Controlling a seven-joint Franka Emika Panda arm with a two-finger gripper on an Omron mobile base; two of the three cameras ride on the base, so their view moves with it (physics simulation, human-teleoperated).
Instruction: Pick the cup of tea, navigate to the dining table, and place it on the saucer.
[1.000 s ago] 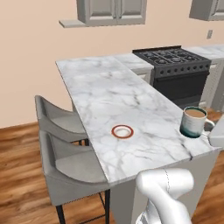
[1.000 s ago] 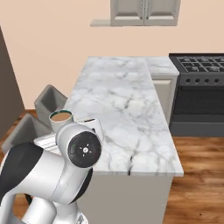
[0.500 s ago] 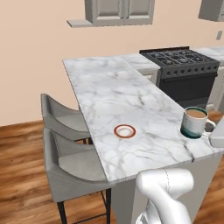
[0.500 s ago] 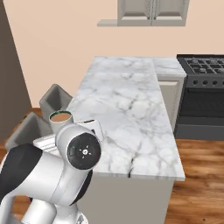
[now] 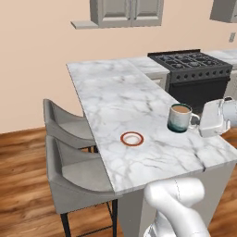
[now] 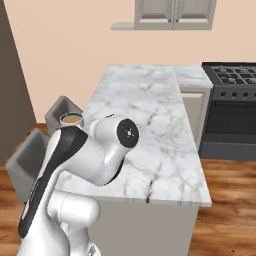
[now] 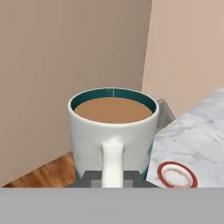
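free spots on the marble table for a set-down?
Most of the table is bare: the whole stretch from the saucer back to the wall, and the near corner. Busy only around the saucer and the cup in the hand.

A rendered home kitchen. The gripper (image 5: 200, 124) hangs over the near end of a long marble-topped table (image 5: 115, 88). Beyond it stands a black gas range (image 5: 194, 62) with knobs and an oven door, built in between counters. Grey wall cabinets (image 5: 127, 11) hang on the peach wall further off. Across the table from the gripper sit two grey stools (image 5: 69, 152) on a wood-plank floor (image 5: 18, 185).
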